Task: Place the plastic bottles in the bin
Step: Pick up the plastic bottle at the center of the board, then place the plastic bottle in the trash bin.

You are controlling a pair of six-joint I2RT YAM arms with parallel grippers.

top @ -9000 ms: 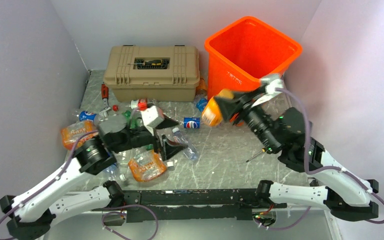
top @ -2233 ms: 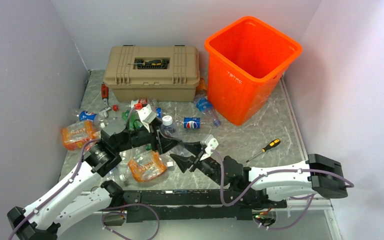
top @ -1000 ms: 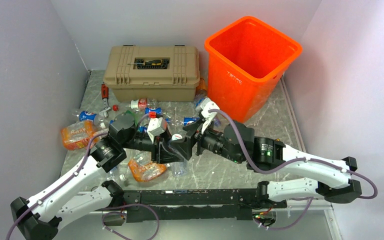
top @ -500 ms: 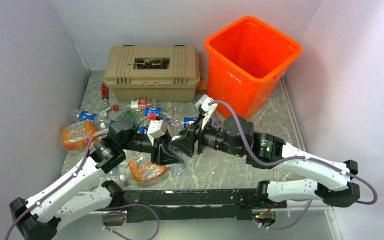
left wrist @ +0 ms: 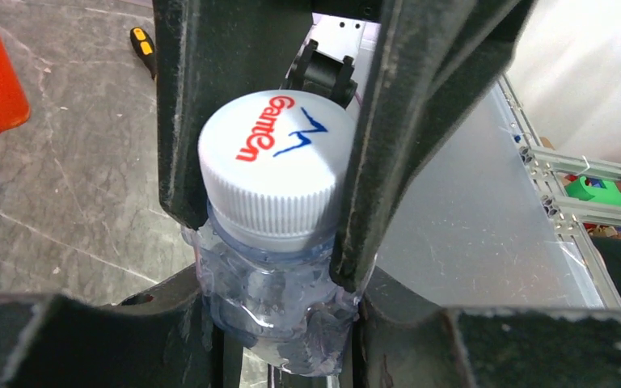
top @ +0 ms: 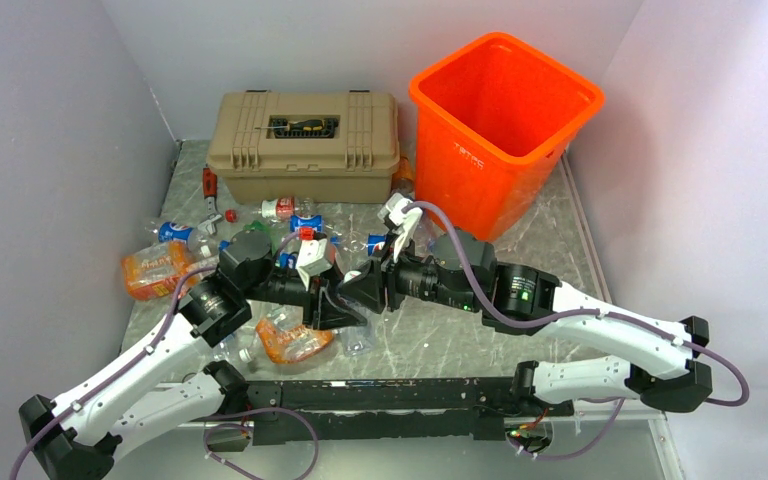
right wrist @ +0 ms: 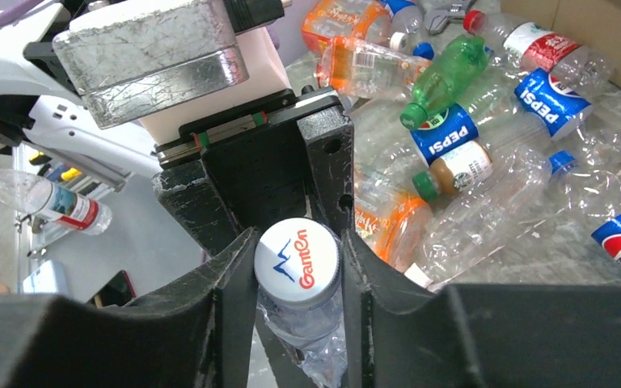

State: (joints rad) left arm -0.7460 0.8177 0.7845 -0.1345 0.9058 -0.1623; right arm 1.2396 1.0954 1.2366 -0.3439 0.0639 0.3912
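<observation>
A crushed clear bottle (left wrist: 275, 299) with a white Ganten cap (right wrist: 297, 263) hangs over the table's middle, held from both ends. My left gripper (top: 338, 305) is shut on its crumpled body (left wrist: 279, 323). My right gripper (top: 365, 288) faces it, its fingers pressed on both sides of the cap (right wrist: 297, 275). More plastic bottles lie at the left: an orange-wrapped one (top: 158, 265), a crushed orange one (top: 295, 340), Pepsi-labelled ones (right wrist: 554, 89) and a green one (right wrist: 445, 81). The orange bin (top: 500, 130) stands at the back right, its bottom out of sight.
A tan latched toolbox (top: 305, 145) stands at the back, left of the bin. A yellow-handled screwdriver (left wrist: 141, 44) lies on the table beyond the grippers. A red-handled tool (top: 208, 183) lies by the toolbox's left corner. Walls close in on three sides.
My right gripper has moved left to the bottle in my left gripper and closed its jaws on the cap. The left arm has hardly moved.
</observation>
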